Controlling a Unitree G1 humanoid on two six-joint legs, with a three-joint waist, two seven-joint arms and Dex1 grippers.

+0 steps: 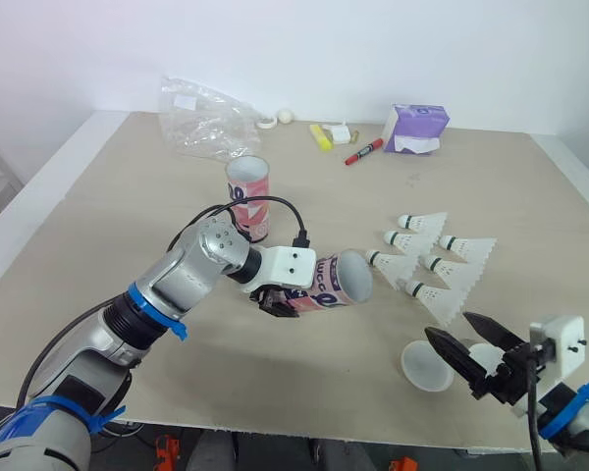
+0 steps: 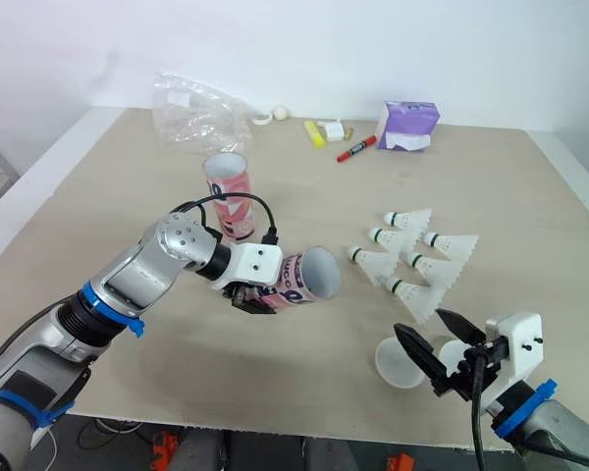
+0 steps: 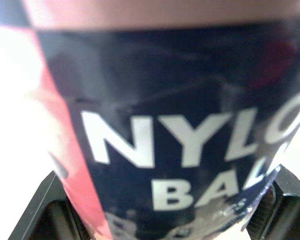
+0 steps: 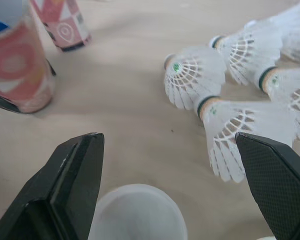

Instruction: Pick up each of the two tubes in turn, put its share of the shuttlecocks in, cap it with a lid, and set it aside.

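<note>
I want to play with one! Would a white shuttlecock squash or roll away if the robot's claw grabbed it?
Probably light: the shuttlecocks have thin, lacy skirts full of holes. That skirt would likely bend if the open right gripper squeezed it hard. Lying on their sides, they'd likely roll in a curve.

Glossy tube (image 1: 331, 283), smooth matt table (image 1: 98, 216)

The left arm (image 1: 182, 280) is showing a silver shell, ringed by a blue band (image 1: 155, 312), with a black cable (image 1: 275, 204) looping to a white wrist block (image 1: 290, 265). The right gripper (image 1: 450, 326) is wearing pointed black fingers (image 4: 75, 180), cross-hatched inside, mounted on a white box (image 1: 562, 343) dotted with dark screws, with blue tape (image 1: 569, 407) behind it.
</note>
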